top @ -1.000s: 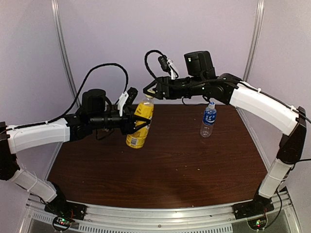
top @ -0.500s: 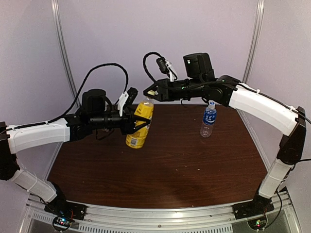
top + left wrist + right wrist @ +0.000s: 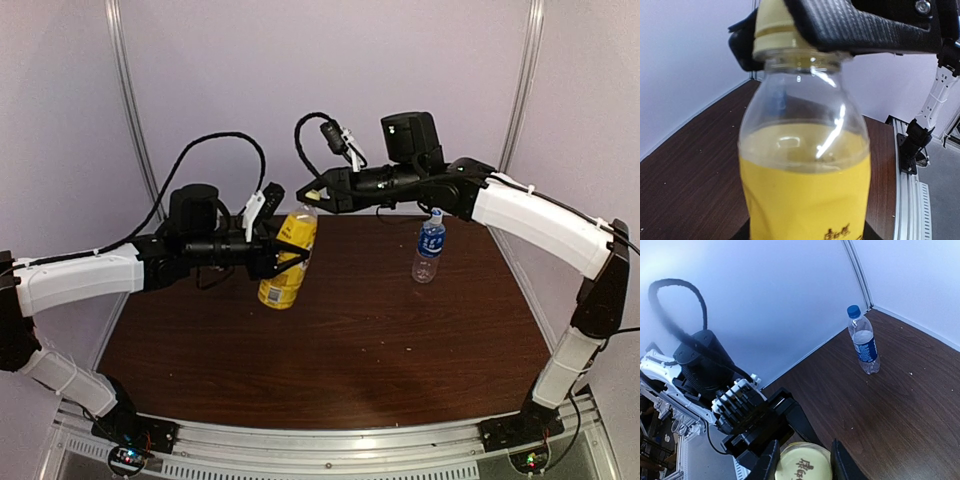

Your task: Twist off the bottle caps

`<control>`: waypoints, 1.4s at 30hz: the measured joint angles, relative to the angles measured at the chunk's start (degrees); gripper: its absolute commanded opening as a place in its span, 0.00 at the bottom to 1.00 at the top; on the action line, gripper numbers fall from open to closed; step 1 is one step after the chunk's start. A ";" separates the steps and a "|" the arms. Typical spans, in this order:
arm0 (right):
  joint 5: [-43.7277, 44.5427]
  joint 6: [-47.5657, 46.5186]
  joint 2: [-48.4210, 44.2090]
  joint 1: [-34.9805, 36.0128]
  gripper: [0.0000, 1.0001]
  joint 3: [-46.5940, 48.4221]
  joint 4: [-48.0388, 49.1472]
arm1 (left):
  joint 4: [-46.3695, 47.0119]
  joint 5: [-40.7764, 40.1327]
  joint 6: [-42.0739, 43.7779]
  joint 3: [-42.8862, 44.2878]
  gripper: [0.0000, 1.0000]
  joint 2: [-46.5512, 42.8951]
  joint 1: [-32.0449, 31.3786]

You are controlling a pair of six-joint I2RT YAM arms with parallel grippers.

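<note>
My left gripper (image 3: 285,252) is shut on the body of the yellow-orange bottle (image 3: 286,258) and holds it tilted over the left rear of the table. The bottle (image 3: 805,185) fills the left wrist view, its yellow cap (image 3: 772,30) at the top. My right gripper (image 3: 308,198) reaches in from the right and is shut on that cap (image 3: 802,464), one finger (image 3: 769,460) on each side. A clear bottle with a blue label (image 3: 429,247) stands upright at the rear right, blue cap (image 3: 853,311) on, and no gripper is touching it.
The brown table (image 3: 380,340) ends at a metal rail (image 3: 330,440) along the near edge, where the arm bases sit. Pale walls with vertical posts (image 3: 130,120) close in the back and sides. The left arm's cable (image 3: 215,140) loops above it.
The right gripper's jaws have closed from wide apart onto the yellow cap. The left gripper still holds the bottle, which has shifted only slightly.
</note>
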 measured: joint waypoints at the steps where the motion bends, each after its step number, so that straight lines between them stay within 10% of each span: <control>1: -1.22 -0.66 0.00 -0.28 0.24 -0.02 0.07 | 0.04 0.92 -0.04 0.00 0.32 0.00 0.00; 13: -19.63 -15.63 -1.42 -2.27 0.31 1.49 -2.91 | 8.28 17.38 -4.48 -1.70 0.31 0.02 0.26; 24: -15.58 -10.75 -2.91 -3.08 0.92 1.84 -4.02 | 9.25 16.20 -2.86 -1.68 0.31 0.00 0.11; 42: 2.67 1.99 -3.34 0.09 0.70 1.86 -3.19 | 4.59 6.21 0.07 -0.76 0.32 0.00 0.09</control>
